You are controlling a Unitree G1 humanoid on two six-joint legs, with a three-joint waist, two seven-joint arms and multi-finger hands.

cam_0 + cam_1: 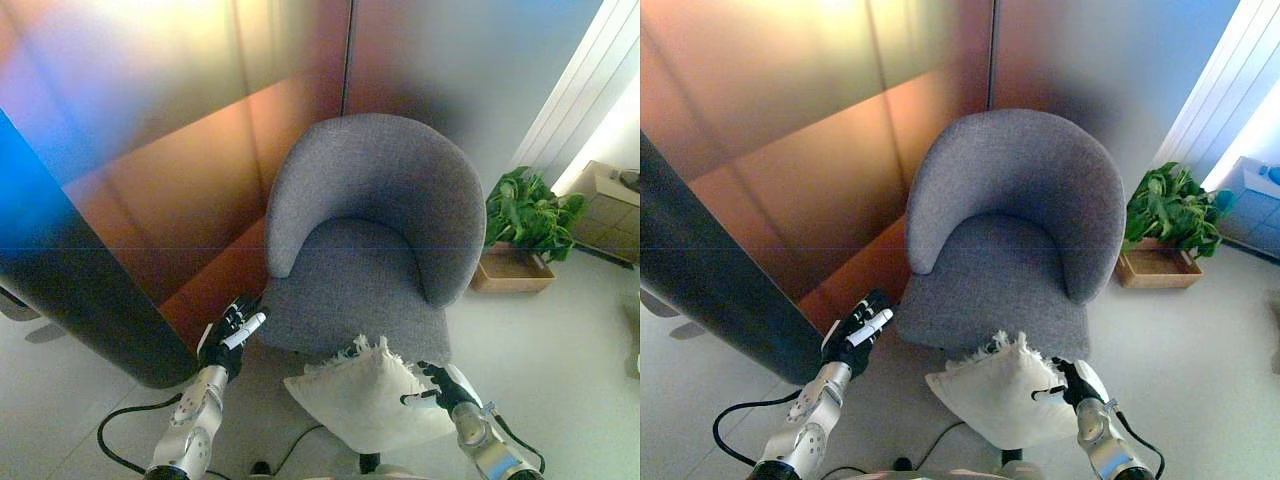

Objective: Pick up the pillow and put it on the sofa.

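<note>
Right robot hand (pixel 440 388) open at white pillow (pixel 365 395), grey sofa (pixel 375 230) beyond

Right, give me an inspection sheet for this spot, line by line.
Surface: pale floor; grey armchair's seat bare.
Job's things: white fringed pillow low in front of the armchair, not yet on it.
Clutter: nothing seen.
Hands: right hand open at the pillow's right edge; left hand open, apart from the pillow, by the armchair's front left corner.
Cables: nothing seen besides the robot's own.
Surroundings: potted plant in a wooden tray, right of the armchair; brown wall behind.
</note>
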